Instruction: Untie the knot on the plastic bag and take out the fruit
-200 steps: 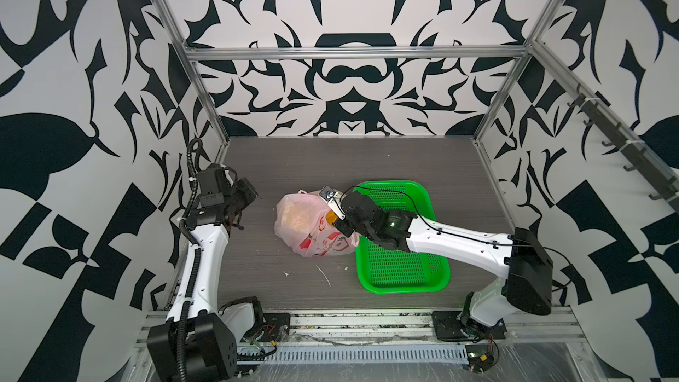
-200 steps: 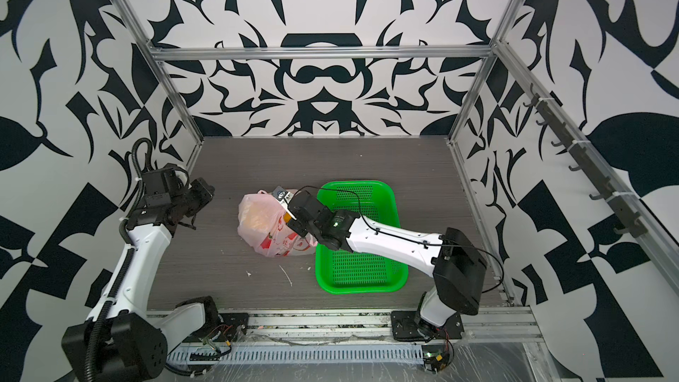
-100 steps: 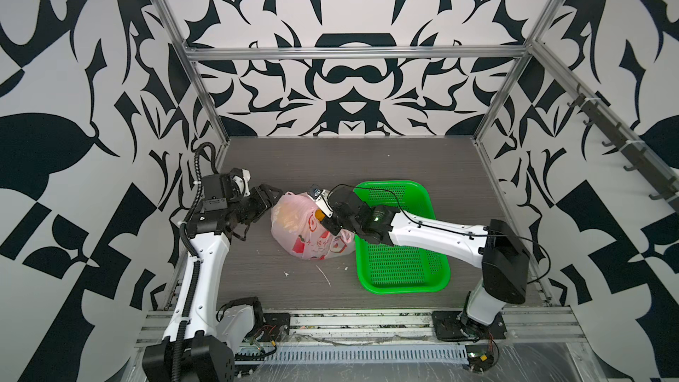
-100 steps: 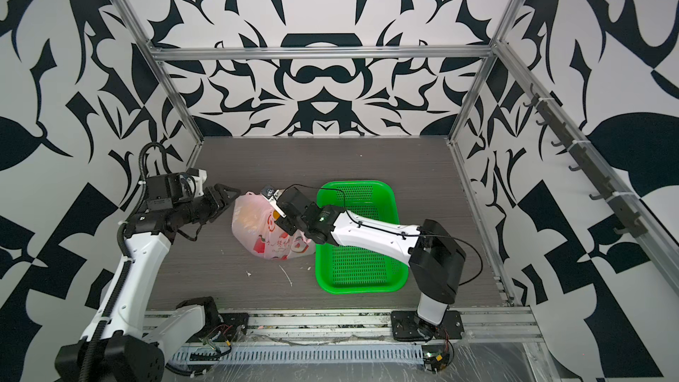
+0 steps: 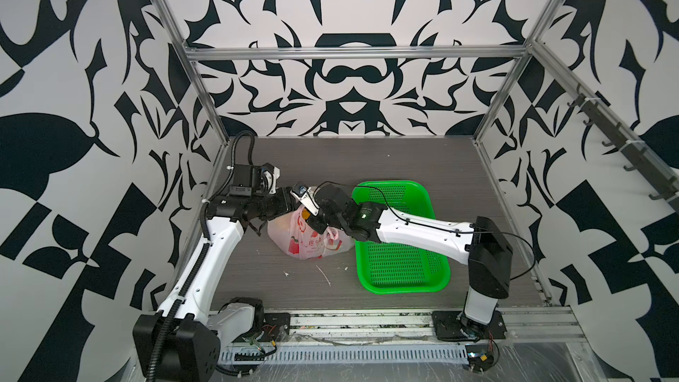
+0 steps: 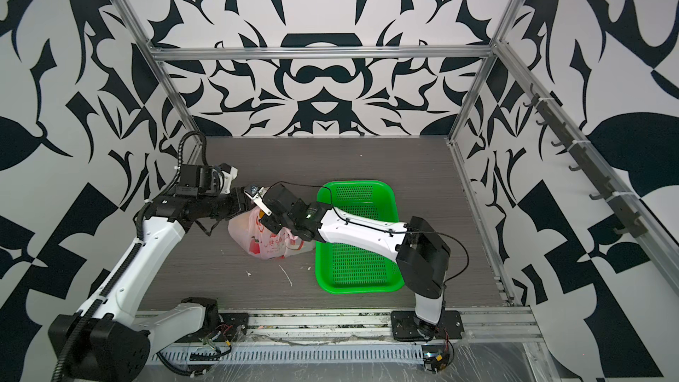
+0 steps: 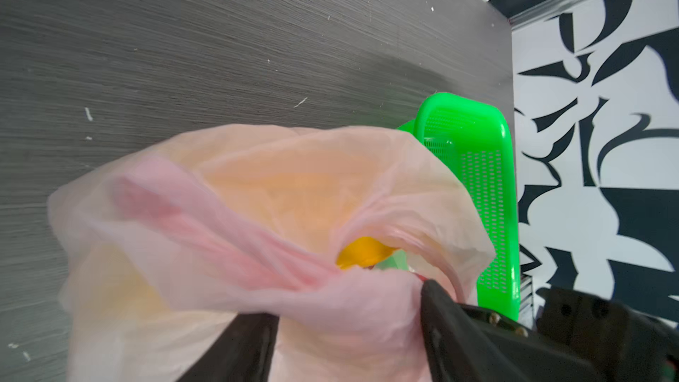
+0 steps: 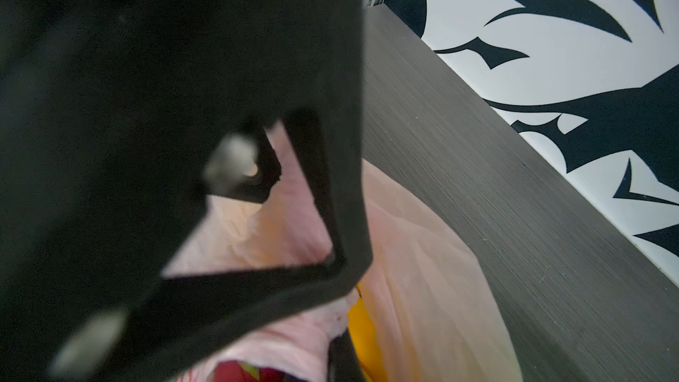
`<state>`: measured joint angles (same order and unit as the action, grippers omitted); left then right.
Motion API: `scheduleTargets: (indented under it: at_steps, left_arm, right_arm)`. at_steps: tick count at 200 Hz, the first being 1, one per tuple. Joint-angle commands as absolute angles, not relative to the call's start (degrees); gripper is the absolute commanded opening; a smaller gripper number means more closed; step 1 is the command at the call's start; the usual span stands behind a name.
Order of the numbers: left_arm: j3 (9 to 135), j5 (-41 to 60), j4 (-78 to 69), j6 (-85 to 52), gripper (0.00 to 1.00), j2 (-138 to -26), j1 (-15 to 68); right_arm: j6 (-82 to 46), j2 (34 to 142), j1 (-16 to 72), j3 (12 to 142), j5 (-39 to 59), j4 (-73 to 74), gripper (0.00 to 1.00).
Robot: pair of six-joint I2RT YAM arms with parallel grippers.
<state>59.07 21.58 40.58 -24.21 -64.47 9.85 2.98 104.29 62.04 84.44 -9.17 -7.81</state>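
The pale pink plastic bag (image 5: 308,242) (image 6: 268,244) sits on the grey table just left of the green basket. My right gripper (image 5: 318,220) (image 6: 270,223) is shut on bunched plastic at the bag's top; one of its fingers (image 8: 341,358) shows against pink film. My left gripper (image 5: 288,209) (image 7: 345,299) is open, its two black fingers straddling a twisted pink band of the bag (image 7: 257,251). I cannot make out the knot as a distinct lump. Yellow fruit (image 7: 363,255) (image 8: 363,325) shows through a gap in the bag, and a magenta dragon fruit (image 8: 239,371) sits below it.
The green perforated basket (image 5: 400,281) (image 7: 492,185) lies right of the bag, under my right forearm. White scraps (image 5: 325,275) dot the table in front. The left gripper's black body (image 8: 147,104) fills most of the right wrist view. Patterned walls enclose three sides.
My left arm swung in from the left wall to the bag's top and its jaws opened. The right gripper, still shut, shifted the bag slightly leftward.
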Motion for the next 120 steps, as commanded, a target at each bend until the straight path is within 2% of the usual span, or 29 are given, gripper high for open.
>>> scheduleTargets:
  at_steps: [1, 87, 120]
  left_arm:
    - [59.30, 18.42, 43.15, -23.15, 0.63, -62.31, 11.51]
    - [53.72, 19.56, 45.79, -22.24, 0.61, -54.81, 11.56]
    - [51.05, 20.27, 42.11, -23.45, 0.62, -50.53, 11.55]
  right_arm:
    - [1.50, 103.89, 62.34, 88.10, -8.20, -5.45, 0.00]
    - [1.32, 104.41, 62.32, 89.00, -7.73, -5.18, 0.00]
    - [1.24, 104.68, 62.36, 88.97, -7.56, -5.35, 0.00]
